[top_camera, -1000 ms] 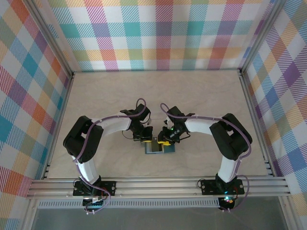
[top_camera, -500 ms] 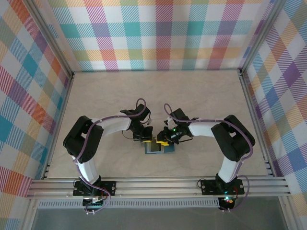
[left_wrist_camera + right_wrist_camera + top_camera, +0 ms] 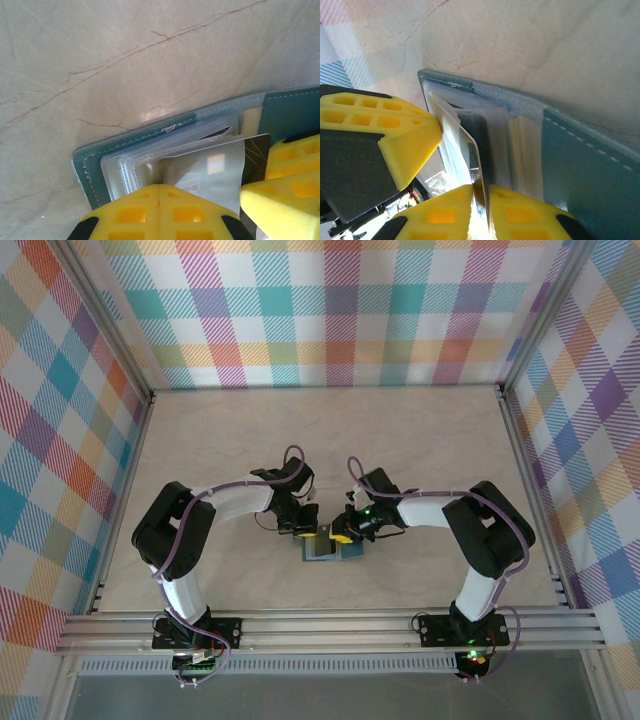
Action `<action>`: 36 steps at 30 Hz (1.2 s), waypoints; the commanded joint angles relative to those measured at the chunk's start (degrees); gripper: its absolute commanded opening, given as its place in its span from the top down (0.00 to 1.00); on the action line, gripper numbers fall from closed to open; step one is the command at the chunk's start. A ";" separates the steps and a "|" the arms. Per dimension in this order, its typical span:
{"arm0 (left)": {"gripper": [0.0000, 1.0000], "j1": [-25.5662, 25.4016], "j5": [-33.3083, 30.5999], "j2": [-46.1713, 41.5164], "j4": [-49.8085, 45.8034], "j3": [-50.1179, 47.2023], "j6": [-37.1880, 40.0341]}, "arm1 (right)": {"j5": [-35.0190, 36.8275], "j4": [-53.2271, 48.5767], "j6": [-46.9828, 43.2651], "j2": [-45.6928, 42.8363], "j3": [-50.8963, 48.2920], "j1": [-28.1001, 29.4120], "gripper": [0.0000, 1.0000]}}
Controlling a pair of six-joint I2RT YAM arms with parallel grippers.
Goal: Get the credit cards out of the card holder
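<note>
Against a second ago: left arm [image 3: 235, 502] unchanged, left fingers [image 3: 301, 532] on the same spot at the holder's left end. Holder [image 3: 330, 552] has not shifted. Right arm [image 3: 425, 508] has changed: the wrist joint has drifted a little to the right and toward the bases, and the forearm lies flatter. Right fingers [image 3: 344, 536] have stayed at the holder's far edge, near its middle.

Holder lies open and flat on the surface [image 3: 420, 430], inside up, just ahead of the bases and between the two arms. Its long axis runs left to right. The left panel carries clear sleeves [image 3: 120, 172]; the right panel is plain teal.

Left wrist view: left fingers [image 3: 130, 212] are pressed together with no gap, tips on the sleeve stack. Whether a sleeve is pinched between them, cannot tell. Card [image 3: 207, 170], silvery, sits part way out of the sleeves, its long axis across the holder's, its dark free edge pointing toward the fold and the right panel. Right fingers [image 3: 295, 155] sit at that edge, one on each side.

Right wrist view: left fingers [image 3: 385, 130] touch a clear sleeve with one tip. Card [image 3: 479, 165] shows edge-on, tilted up off the sleeves. Its thin edge runs between the right fingers [image 3: 530, 212], which are closing on it.
</note>
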 commanded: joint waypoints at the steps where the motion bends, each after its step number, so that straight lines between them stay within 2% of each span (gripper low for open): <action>1: 1.00 -0.30 -3.47 2.24 -3.65 -2.16 0.65 | 1.82 -1.98 -0.86 -2.68 -1.33 -1.34 0.86; 19: 1.00 -0.25 -1.77 -0.72 -4.41 -0.03 -0.07 | 6.19 -10.13 -5.23 -8.61 -0.93 -3.30 0.94; 30: 0.98 -0.32 -2.81 -3.50 -4.39 2.13 0.13 | 10.25 -19.65 -10.52 -10.05 5.49 -3.39 0.96; 36: 0.97 0.18 -5.03 -5.09 -4.61 3.01 0.05 | 12.94 -24.36 -17.31 -10.60 9.78 -3.37 0.97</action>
